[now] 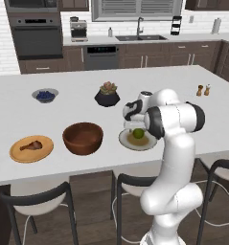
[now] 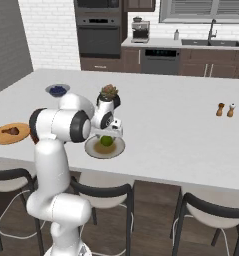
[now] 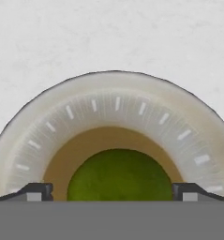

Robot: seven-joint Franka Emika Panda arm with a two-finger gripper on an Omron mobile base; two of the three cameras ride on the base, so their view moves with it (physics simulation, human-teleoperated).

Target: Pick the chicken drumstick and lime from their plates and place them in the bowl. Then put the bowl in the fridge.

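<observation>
**Gripper spread over the lime**

On the island's near edge, left to right: the drumstick [image 1: 31,145] lies on the wooden plate [image 1: 31,149], the brown bowl [image 1: 83,138] stands beside it, then the lime [image 1: 138,133] sits in the tan centre of the white plate [image 1: 138,139]. The gripper [image 3: 113,191] hangs right over the lime — fingers [image 3: 36,191] spread wide, one on each side of the fruit, not pinching it. Farther back stand a berry bowl [image 1: 45,95] and a potted succulent [image 1: 107,94].
</observation>
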